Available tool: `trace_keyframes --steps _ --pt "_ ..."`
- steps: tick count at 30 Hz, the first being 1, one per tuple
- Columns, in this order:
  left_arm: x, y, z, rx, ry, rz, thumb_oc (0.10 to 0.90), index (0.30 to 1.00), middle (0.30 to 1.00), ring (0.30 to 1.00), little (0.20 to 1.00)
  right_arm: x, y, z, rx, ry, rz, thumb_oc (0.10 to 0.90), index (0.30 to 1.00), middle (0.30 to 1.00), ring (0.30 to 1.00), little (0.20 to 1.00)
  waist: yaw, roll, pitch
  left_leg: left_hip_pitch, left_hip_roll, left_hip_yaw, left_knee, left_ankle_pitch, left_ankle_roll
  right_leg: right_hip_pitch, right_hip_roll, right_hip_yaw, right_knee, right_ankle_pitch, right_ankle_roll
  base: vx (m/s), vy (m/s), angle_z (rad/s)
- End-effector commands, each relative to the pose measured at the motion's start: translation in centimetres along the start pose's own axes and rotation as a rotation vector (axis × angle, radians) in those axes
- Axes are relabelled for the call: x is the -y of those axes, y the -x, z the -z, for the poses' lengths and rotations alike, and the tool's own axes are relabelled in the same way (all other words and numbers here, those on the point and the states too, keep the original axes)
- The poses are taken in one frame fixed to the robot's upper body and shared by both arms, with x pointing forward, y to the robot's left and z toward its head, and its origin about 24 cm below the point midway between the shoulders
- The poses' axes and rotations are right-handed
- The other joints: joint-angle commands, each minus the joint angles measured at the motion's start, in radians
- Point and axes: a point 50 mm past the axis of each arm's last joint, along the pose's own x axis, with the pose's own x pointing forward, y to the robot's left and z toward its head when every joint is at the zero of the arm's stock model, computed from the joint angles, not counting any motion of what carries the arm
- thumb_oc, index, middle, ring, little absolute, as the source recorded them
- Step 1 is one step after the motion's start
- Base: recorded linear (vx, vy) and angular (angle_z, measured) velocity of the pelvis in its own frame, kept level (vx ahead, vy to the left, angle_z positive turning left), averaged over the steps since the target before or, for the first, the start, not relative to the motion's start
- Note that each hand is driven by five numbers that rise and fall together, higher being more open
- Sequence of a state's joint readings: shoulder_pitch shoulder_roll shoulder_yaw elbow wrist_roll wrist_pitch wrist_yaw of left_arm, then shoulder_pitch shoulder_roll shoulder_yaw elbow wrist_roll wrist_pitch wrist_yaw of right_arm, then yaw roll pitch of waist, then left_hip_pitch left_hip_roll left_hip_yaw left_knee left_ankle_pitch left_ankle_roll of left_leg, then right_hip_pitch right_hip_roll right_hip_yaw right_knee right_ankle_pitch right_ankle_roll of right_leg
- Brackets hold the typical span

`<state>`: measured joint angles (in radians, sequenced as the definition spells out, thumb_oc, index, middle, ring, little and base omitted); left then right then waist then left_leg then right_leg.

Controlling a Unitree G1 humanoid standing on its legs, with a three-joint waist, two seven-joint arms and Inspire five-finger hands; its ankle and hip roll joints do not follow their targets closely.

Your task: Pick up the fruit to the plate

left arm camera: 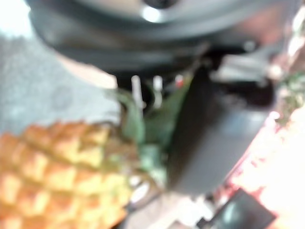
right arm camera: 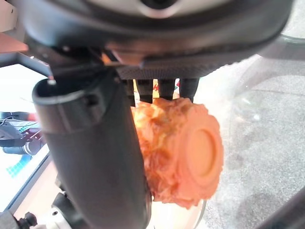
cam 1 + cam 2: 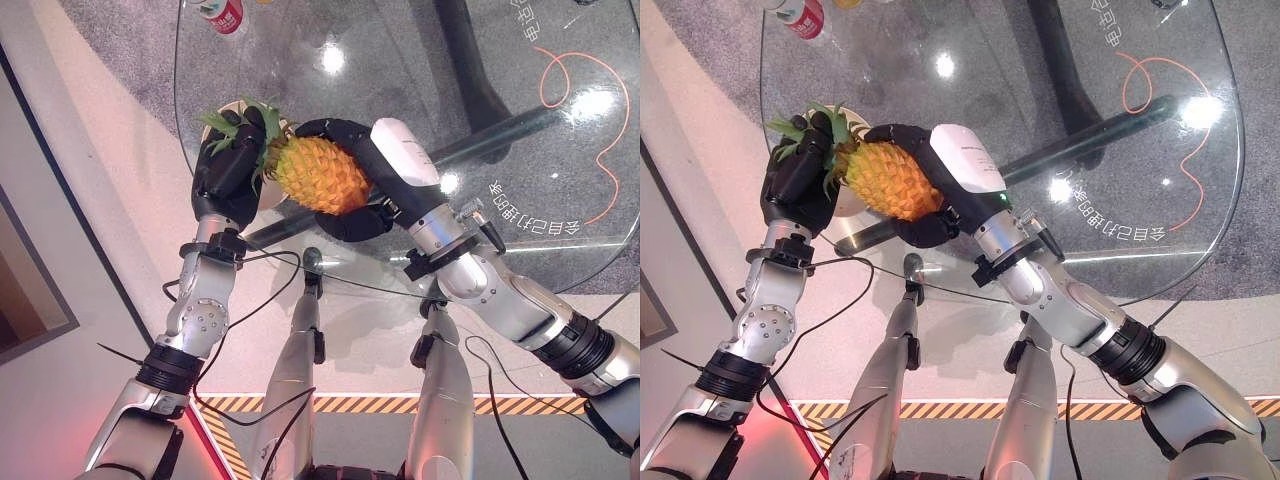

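Left eye view: both hands are gripping the pineapple (image 3: 318, 175) above the plate (image 3: 268, 192) to pass it from the right hand to the left, the right hand (image 3: 375, 180) wrapping fingers around its body and the left hand (image 3: 228, 165), at nine o'clock, clasping its leaves.

place: lab or demo hall | cues: glass table (image 3: 560, 60), hazard-striped floor tape (image 3: 340, 404)

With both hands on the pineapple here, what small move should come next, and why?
Probably open the right hand, while the left keeps hold of the leaves. The pineapple is gripped by the right robot hand round its body and the left robot hand at its leafy crown, over the pale plate on the glass table.
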<state>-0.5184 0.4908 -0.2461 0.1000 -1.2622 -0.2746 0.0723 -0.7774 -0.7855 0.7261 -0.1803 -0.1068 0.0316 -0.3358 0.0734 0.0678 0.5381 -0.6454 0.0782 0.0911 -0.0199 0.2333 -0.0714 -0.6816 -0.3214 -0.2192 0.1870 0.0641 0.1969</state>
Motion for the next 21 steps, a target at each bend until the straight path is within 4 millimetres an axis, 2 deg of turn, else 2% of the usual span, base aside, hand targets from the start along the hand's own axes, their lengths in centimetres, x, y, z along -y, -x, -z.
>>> trace_keyframes --steps 1,2,21 --pt "7.3 -0.6 -1.2 0.100 0.073 0.400 0.100 0.300 0.300 0.300 0.200 3.1 -1.9 -6.5 0.344 -0.019 0.144 0.698 0.813 0.813 0.813 0.798 0.000 0.011 -0.018 0.048 0.052 -0.019 0.047 -0.073 -0.051 0.040 -0.038 -0.033 -0.078 0.121 0.041 0.00 0.000 0.00" --pt "7.3 -0.5 -1.3 0.108 0.075 0.395 0.100 0.300 0.300 0.300 0.200 3.1 -1.8 -6.3 0.337 -0.021 0.150 0.800 0.900 0.900 0.900 0.900 -0.001 0.011 -0.018 0.048 0.052 -0.019 0.047 -0.074 -0.051 0.040 -0.038 -0.032 -0.078 0.121 0.041 0.00 0.000 0.00" --pt "7.1 -0.5 -1.8 0.182 0.082 0.351 0.100 0.300 0.300 0.300 0.200 3.6 -1.5 -4.8 0.239 -0.099 0.279 0.800 0.900 0.900 0.900 0.900 -0.010 0.009 -0.018 0.050 0.052 -0.015 0.040 -0.073 -0.049 0.036 -0.034 -0.025 -0.081 0.122 0.040 0.00 0.000 0.00"
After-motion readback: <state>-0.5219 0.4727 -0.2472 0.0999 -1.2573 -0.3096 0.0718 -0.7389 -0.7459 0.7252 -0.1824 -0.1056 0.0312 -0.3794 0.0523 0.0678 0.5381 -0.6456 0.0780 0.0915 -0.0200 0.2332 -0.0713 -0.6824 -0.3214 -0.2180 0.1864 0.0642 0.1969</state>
